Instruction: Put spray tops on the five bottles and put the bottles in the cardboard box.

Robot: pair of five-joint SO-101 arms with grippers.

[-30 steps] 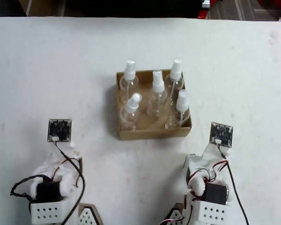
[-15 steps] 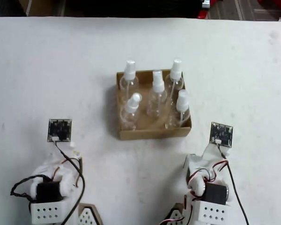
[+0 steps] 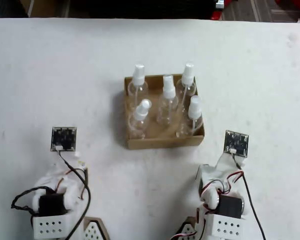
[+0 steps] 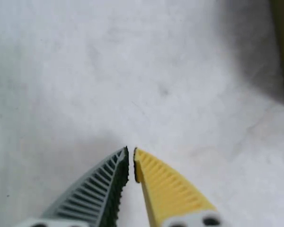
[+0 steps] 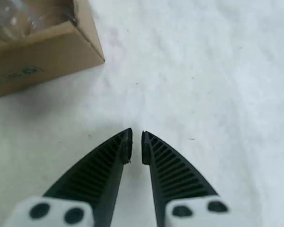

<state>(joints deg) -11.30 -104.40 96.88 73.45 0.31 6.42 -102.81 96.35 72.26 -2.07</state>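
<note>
left pincer (image 4: 130, 153): one grey finger, one yellow, both ribbed, white mounts with screw holes | right pincer (image 5: 135, 142): two black ribbed fingers, white mounts | left arm (image 3: 52, 204): white perforated block, black servo, black cable, square black circuit board | right arm (image 3: 229, 206): white shell, black servo, red and white wires, matching board

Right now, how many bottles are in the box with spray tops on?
5, all in the cardboard box with tops on: far-left bottle, far-right bottle, centre bottle, near-left bottle, near-right bottle. None seems hidden.
</note>
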